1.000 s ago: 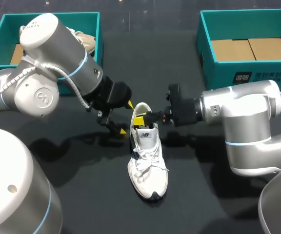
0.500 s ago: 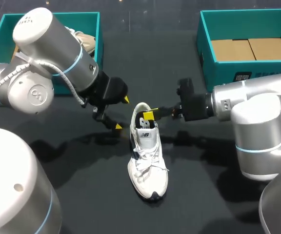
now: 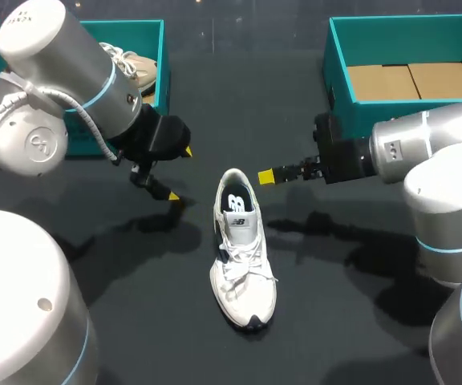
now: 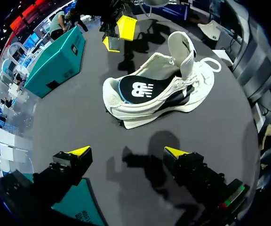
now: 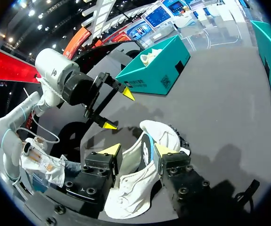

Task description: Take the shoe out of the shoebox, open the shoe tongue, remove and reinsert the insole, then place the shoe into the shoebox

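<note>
Pointing toe nearward, heel away, the shoe [image 3: 243,257] rests upright; left claw [image 3: 179,173] and right claw [image 5: 136,149] gape.

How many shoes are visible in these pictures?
2. One white lace-up sneaker lies in the middle of the black table; one beige shoe sits in the far-left teal cardboard box, partly hidden behind the left arm.

Shoe [image 3: 242,261] on table [image 3: 343,321], shoeboxes [image 3: 407,122] behind
</note>
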You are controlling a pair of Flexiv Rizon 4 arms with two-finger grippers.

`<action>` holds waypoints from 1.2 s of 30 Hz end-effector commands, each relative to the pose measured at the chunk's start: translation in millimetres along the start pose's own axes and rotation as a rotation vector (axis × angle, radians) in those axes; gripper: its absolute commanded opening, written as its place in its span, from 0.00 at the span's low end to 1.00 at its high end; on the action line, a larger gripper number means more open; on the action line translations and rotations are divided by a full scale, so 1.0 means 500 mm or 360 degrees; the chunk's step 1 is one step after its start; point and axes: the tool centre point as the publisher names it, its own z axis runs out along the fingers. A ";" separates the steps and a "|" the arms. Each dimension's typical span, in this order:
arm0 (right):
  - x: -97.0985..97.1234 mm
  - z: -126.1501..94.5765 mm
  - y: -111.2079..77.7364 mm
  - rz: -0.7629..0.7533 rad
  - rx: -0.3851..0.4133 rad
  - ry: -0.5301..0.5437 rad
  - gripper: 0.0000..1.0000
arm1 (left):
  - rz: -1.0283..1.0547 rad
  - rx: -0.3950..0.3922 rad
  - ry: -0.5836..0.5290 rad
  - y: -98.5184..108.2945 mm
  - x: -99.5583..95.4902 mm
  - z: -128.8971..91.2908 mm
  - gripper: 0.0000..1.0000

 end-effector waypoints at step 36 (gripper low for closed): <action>0.108 -0.088 0.021 0.0567 0.0719 -0.1183 0.00 | 0.0319 -0.0118 0.0114 0.160 -0.074 -0.224 1.00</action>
